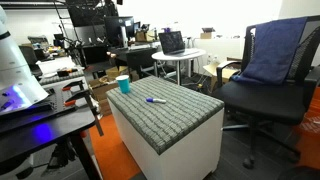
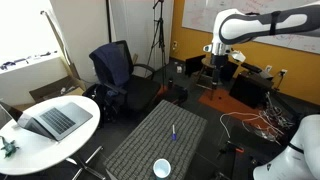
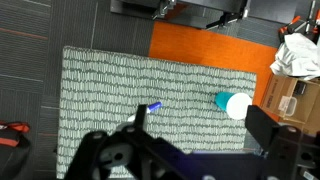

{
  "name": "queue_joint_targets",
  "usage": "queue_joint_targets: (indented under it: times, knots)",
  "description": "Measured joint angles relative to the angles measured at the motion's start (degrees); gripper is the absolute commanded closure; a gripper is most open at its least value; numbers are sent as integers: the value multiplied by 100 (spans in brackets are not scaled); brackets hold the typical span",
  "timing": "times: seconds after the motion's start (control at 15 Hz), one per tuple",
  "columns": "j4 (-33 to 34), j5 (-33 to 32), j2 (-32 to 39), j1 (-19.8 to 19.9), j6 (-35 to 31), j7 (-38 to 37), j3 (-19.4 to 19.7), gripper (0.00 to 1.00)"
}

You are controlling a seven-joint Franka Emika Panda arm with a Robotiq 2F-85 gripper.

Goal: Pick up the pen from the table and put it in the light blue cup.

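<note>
The pen (image 1: 155,100) (image 2: 172,131) is a short blue-purple stick lying flat near the middle of the table's grey textured top (image 1: 175,112) (image 2: 140,150). In the wrist view the pen (image 3: 153,106) shows just beside my left fingertip (image 3: 138,117), which covers its paler end. The light blue cup (image 1: 124,85) (image 2: 161,167) (image 3: 235,103) stands upright near a table edge, apart from the pen. My gripper (image 3: 200,122) (image 2: 220,66) hangs high above the table, open and empty, looking down on both.
An orange floor patch (image 3: 200,45) borders the table. A black office chair with a blue cloth (image 1: 270,70) (image 2: 115,65) stands beside it. A round white table with a laptop (image 2: 50,125) (image 1: 178,50), cardboard boxes (image 3: 290,95) and floor cables (image 2: 255,125) lie around.
</note>
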State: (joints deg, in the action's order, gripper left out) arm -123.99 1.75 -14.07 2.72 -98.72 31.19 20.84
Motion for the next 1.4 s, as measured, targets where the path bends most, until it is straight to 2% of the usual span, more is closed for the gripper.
queue_joint_targets:
  times: [0.47,0.87,1.07,1.4]
  knots:
    - [0,0,0,0,-1,0,0,0]
    - [-35,186,9,170,-226,-133,-219,0]
    - [-169,471,36,194,-659,-539,-351,0]
    - [-617,750,94,199,-1699,-1859,-790,0]
